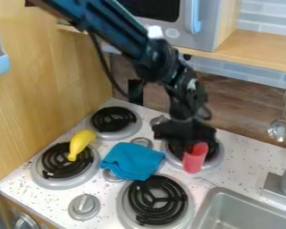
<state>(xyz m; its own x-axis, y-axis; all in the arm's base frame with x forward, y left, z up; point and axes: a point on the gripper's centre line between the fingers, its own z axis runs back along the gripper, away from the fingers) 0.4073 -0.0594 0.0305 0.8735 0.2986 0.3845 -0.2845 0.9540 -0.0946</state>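
"What is nearest to us?"

"A grey metal sink (226, 196) at the right, and a round grey knob (84, 206) by the front edge of the white speckled stovetop (52, 203)."

"And past those?"

"The front right burner (157, 201), a black coil in a grey metal pan. A smooth yellow toy banana (80, 142) lies on the inner side of the front left burner (65, 167). Between the burners is a folded bright blue cloth (132, 160)."

"Where is the gripper?"

"The black two-finger gripper (192, 139) hangs down over the back right burner (213, 164), nearer the stovetop's back edge. A small, smooth red cup (194, 159) is right below it, at that burner's near side, its upper end close up against the gripper."

"Is the cup gripped?"

"I can't tell, nor how far open the gripper is. The cup looks slightly tilted."

"What lies farther back?"

"The back left burner (114, 120) near the back left corner, then a brown backsplash (241, 105) with a shiny metal ladle (280, 130) hanging before it."
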